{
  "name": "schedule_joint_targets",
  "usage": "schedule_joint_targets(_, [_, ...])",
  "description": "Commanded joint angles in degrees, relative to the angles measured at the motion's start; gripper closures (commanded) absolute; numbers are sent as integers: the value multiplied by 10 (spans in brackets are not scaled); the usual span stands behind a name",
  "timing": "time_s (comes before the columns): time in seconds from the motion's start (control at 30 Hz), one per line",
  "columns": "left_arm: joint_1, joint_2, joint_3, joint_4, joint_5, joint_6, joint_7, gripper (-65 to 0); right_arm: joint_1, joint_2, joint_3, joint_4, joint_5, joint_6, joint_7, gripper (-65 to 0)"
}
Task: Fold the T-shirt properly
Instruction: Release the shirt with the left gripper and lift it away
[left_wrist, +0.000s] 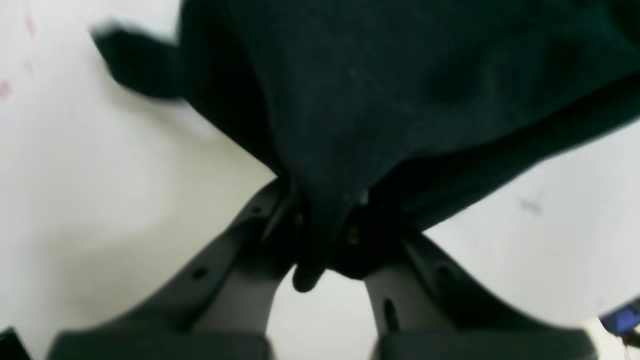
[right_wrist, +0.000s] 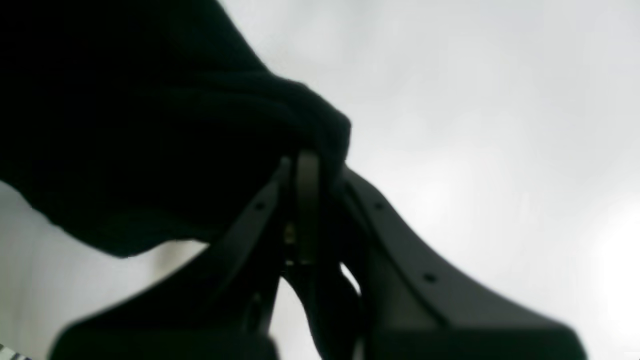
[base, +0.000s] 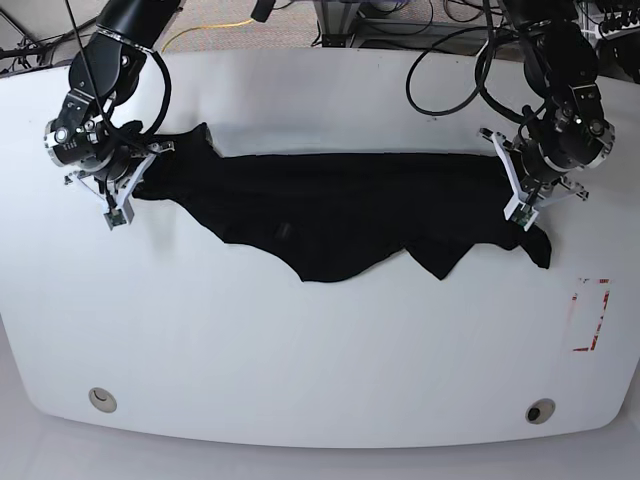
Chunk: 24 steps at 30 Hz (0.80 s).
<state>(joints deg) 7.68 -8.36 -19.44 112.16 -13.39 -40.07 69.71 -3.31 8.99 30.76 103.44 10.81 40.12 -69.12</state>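
Across the white table (base: 320, 370) the T-shirt (base: 340, 215) is stretched, its ends clamped by the left gripper (left_wrist: 325, 220) and right gripper (right_wrist: 315, 200), probably so it can be flattened for folding

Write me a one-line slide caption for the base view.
Both grippers, left and right, pinch opposite ends of the black T-shirt, stretched across the white table.

white table (base: 320, 350), cables (base: 440, 70) behind

Blurred T-shirt (left_wrist: 400, 85) cloth, hiding both tool tips.
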Motion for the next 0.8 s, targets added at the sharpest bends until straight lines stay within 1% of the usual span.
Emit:
schedule_joint_targets(0.0, [12, -6, -2, 9, -1, 1, -9, -4, -13, 2, 3, 13, -1, -1, 11, -38])
schedule_joint_targets(0.1, [24, -6, -3, 8, 1, 1, -9, -101, -28, 0, 3, 13, -1, -1, 11, -157])
schedule_joint_targets(0.17, [34, -6, -4, 10, 0, 1, -9, -204, -34, -2, 3, 18, 0, -1, 11, -276])
schedule_joint_targets(0.2, [40, -6, -4, 11, -1, 1, -9, -246, -41, -4, 3, 25, 0, -1, 11, -327])
schedule_joint_targets(0.23, [44, -6, -5, 11, -1, 1, -9, -274, -49, -8, 4, 32, 6, -1, 11, -374])
schedule_joint_targets(0.27, [46, -7, -5, 11, 0, 1, -9, -296, -55, -10, 8, 39, 15, -1, 11, -422])
schedule_joint_targets(0.3, [46, -7, -5, 11, 1, 1, -9, -300, -57, -11, 13, 43, 21, -1, 11, -445])
schedule_joint_targets(0.37, [47, -7, -5, 11, 0, 1, -9, -303, -58, -13, 31, 56, 51, -1, 11, -495])
schedule_joint_targets(0.5, [49, -7, -6, 11, -1, 1, -8, -303, -61, -9, 44, 63, 136, -1, 11, -503])
schedule_joint_targets(0.57, [51, -7, -6, 11, -2, 1, -8, -304, -55, -9, 42, 52, 160, -1, 11, -503])
schedule_joint_targets(0.67, [53, -7, -6, 12, -2, 1, -8, -304, -23, -10, 31, 28, 175, -1, 11, -503])
schedule_joint_targets(0.77, [55, -7, -6, 12, -2, 1, -8, -301, 7, -9, -5, -16, 174, -1, 13, -503])
